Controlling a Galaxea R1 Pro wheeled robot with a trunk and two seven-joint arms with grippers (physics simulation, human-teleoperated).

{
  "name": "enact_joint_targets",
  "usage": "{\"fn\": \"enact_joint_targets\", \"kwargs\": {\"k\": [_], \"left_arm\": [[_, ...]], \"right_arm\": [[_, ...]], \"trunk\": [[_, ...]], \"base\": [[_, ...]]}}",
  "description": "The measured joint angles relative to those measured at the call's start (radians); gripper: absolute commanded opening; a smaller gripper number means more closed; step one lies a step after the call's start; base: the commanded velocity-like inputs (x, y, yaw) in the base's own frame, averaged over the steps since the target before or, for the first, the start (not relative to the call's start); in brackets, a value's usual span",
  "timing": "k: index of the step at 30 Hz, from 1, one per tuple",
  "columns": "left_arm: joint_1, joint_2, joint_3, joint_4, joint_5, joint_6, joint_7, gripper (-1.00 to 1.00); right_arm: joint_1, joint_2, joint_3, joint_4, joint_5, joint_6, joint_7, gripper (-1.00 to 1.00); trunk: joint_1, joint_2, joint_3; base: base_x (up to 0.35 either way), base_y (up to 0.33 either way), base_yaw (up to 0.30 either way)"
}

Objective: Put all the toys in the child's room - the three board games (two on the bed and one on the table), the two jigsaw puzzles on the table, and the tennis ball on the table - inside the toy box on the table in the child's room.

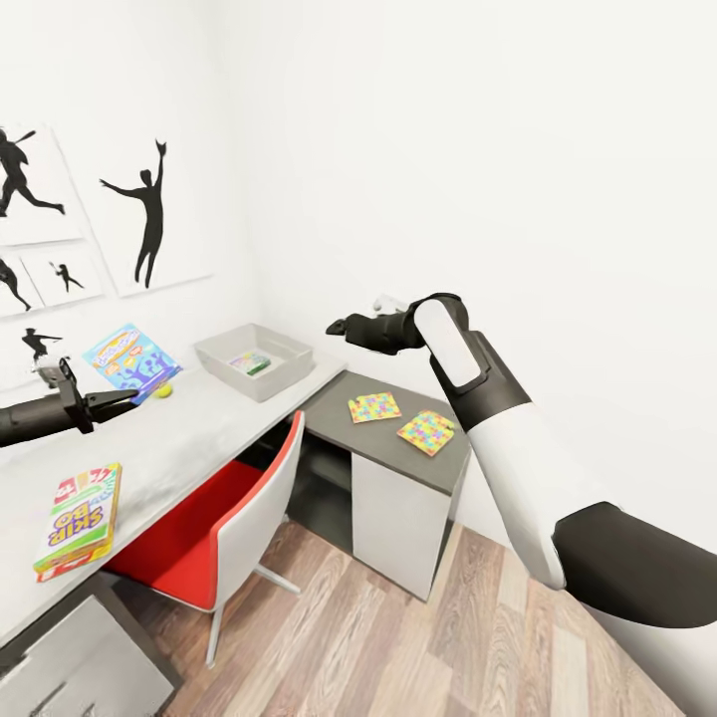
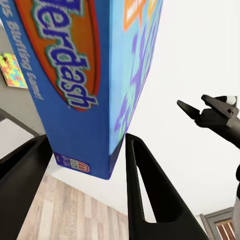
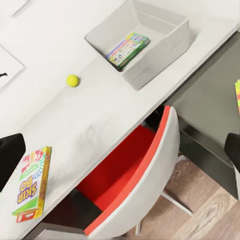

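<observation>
- The left tool [image 2: 85, 165] is clamped on the bright blue flat game box with orange print [image 1: 130, 359], one dark finger [image 2: 150, 195] on each broad face, so the box stands on edge in the grip.
- In the head view that blue box hangs above the pale grey mottled counter [image 1: 199, 438], short of the shallow light grey toy box with flared sides [image 1: 255, 360]; holding it by the faces probably lets it tip in flat.
- The toy box sits near the far end of the counter, and one small colourful game box [image 3: 128, 49] already lies on its floor.
- The small yellow-green tennis ball [image 1: 162, 390] rests on the counter near the toy box, just under the carried box.
- A green-edged game box with a colourful cover [image 1: 80, 520] lies flat on the near part of the counter, well apart from the bin, waiting its turn.
- Two jagged-edged multicoloured puzzle panels [image 1: 374, 406] [image 1: 426, 431] lie flat on the lower dark grey cabinet top [image 1: 398, 453], near each other but apart.
- The right tool [image 1: 341, 326] is raised over that cabinet end, gripping nothing; its fingers appear spread, parked clear of the left arm's path.
- A red-seated chair with a white shell [image 1: 239, 518] is tucked under the counter.
- Judgement: the step in hand is carrying the blue box to the bin.
</observation>
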Motion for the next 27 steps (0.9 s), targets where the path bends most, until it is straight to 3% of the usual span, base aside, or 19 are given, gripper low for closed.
{"fn": "enact_joint_targets", "kwargs": {"k": [3, 9, 16, 19, 27], "left_arm": [[0.000, -0.001, -0.001, 0.000, -0.001, -0.003, 0.000, -1.00], [0.000, -0.030, -0.008, -0.005, -0.003, -0.004, 0.000, -1.00], [0.000, -0.045, -0.100, -0.008, -0.005, -0.004, 0.000, -1.00], [0.000, -0.046, -0.120, -0.008, -0.004, -0.004, 0.000, -1.00], [0.001, -0.086, -0.119, -0.011, 0.009, -0.003, 0.000, -1.00]], "right_arm": [[0.000, 0.000, 0.000, 0.001, -0.001, -0.004, 0.000, 1.00], [0.000, 0.000, 0.000, -0.005, -0.003, -0.001, -0.002, 1.00], [0.022, 0.000, -0.004, -0.010, -0.002, -0.004, -0.001, 1.00], [0.025, 0.000, -0.005, -0.013, -0.001, -0.008, 0.000, 1.00], [0.003, 0.000, -0.008, 0.004, -0.008, -0.011, -0.001, 1.00]], "trunk": [[0.000, 0.000, 0.000], [0.000, 0.000, 0.000], [-0.001, 0.000, 0.000], [-0.001, 0.000, 0.000], [0.000, 0.000, 0.000]], "base": [[0.021, 0.000, 0.274], [0.253, -0.039, 0.143], [0.314, -0.096, 0.014], [0.302, -0.024, 0.002], [0.000, 0.000, 0.000]]}}
